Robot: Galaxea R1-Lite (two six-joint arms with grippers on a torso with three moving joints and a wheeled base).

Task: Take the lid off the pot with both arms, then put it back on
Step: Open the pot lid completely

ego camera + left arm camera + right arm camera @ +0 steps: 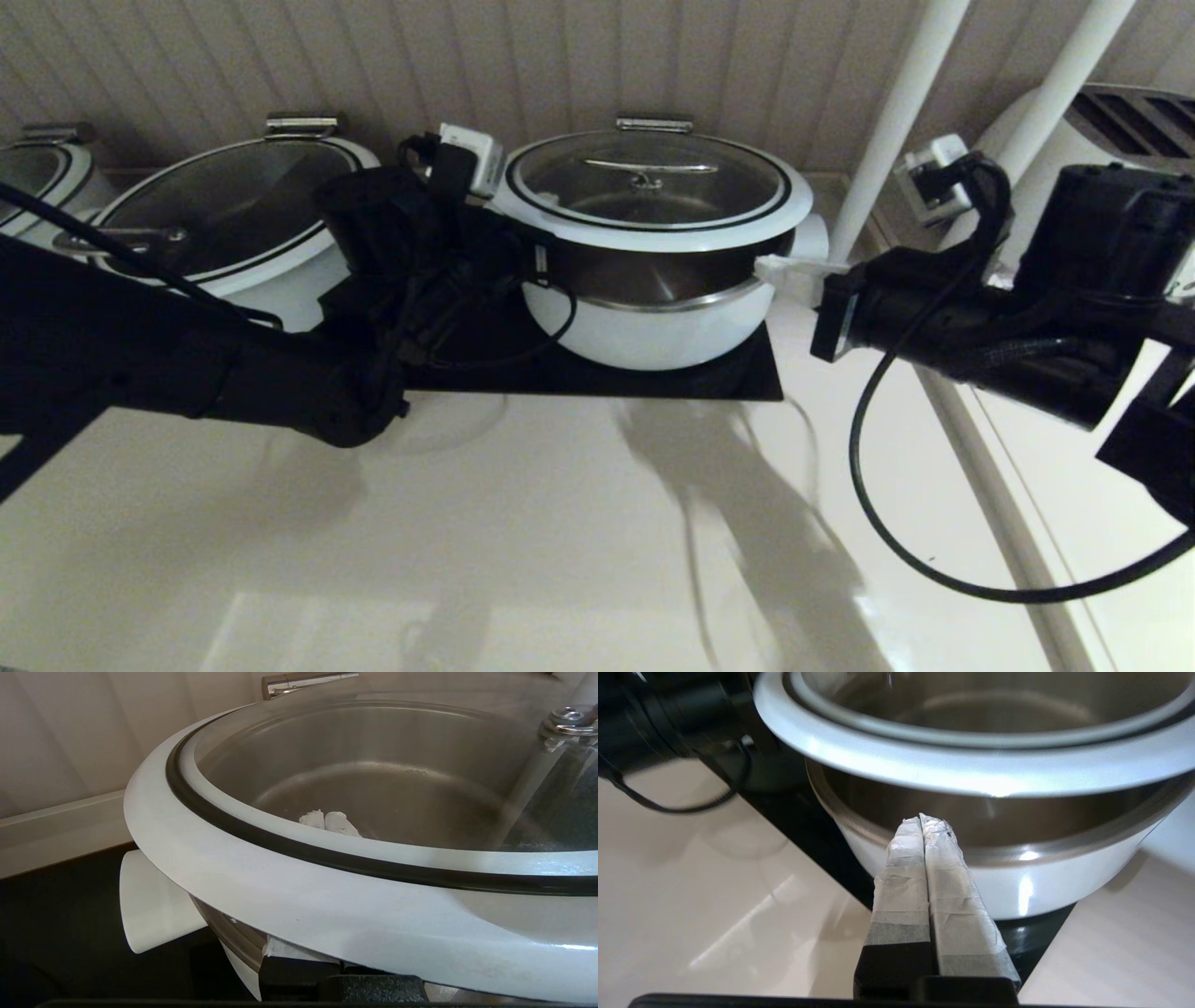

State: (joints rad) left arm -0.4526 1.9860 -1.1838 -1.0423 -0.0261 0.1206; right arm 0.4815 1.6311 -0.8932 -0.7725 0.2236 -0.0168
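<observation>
the lid [653,191] is raised clear of the pot [653,327], roughly level, with a dark gap between its broad white rim and the steel inner bowl. the glass shows the flat steel bar handle [651,168] on top and the steel hinge clip [654,122] at its far side, next to the wall. the pot sits on a black mat [597,369] at the back edge of the bench [523,541], near the middle of that edge.

the left tool [327,819] reaches under the lid's rim on the left side of the pot; in the left wrist view its two taped fingertips [313,819] show through the glass, pressed side by side with nothing between them, and the rim rests over the fingers. a white stub handle [149,905] of the pot juts out below the rim there.

the right tool [924,826] is at the right side of the pot, its taped fingers [901,872] shut flat against each other and gripping nothing; the tips point into the gap just under the lid's rim, against the steel band of the bowl. whether they touch the rim i cannot tell.

a second white pot with a glass lid [224,219] stands to the left along the back edge, and part of a third [42,173] shows at the back left corner. two white posts [896,121] rise near the back right.
</observation>
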